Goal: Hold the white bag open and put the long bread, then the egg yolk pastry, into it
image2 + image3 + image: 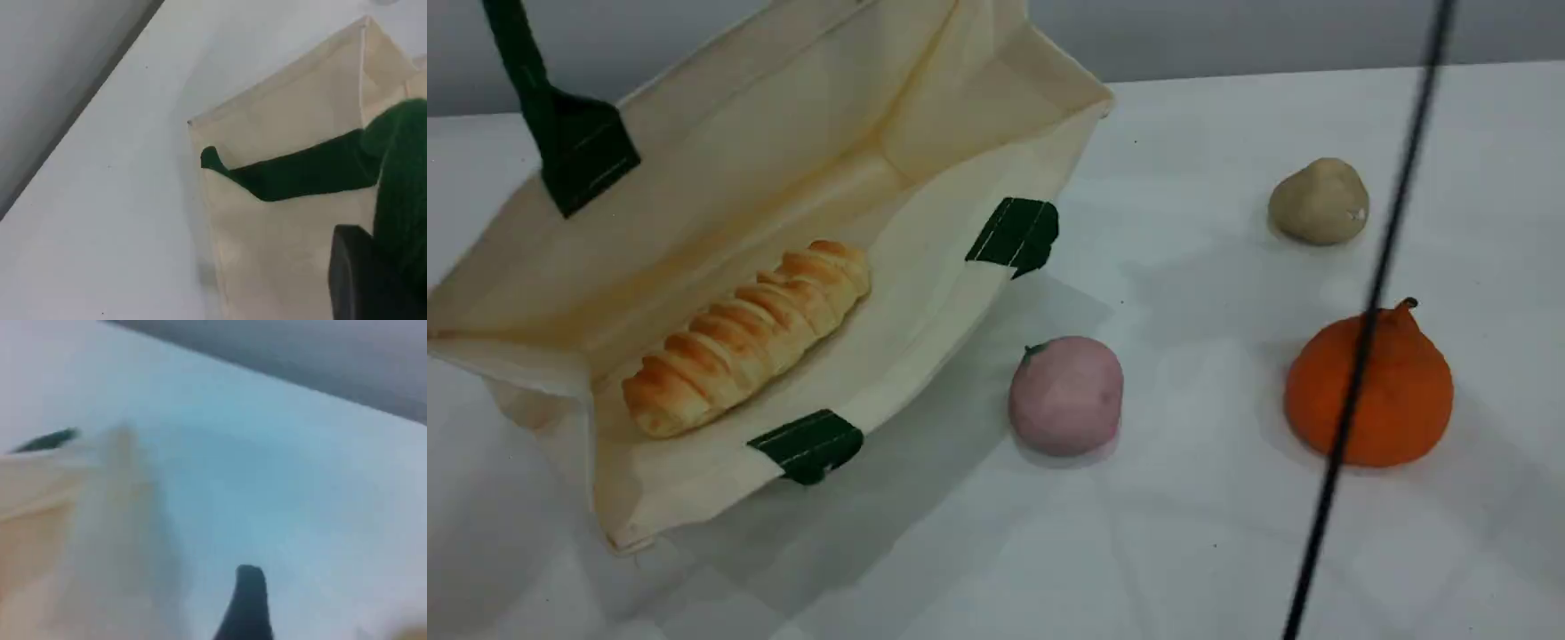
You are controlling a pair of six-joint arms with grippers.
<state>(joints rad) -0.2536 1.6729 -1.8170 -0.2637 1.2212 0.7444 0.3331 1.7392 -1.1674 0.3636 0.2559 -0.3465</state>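
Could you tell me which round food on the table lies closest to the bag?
The pink ball, just beside the white bag; the beige pastry and orange fruit sit farther right.

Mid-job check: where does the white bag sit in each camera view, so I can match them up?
Scene view: white bag fills the left side, mouth open, long bread inside.
Left wrist view: right half, a cream panel.
Right wrist view: blurred cream mass at the left edge.
Shared landmark: the bag's dark green strap.
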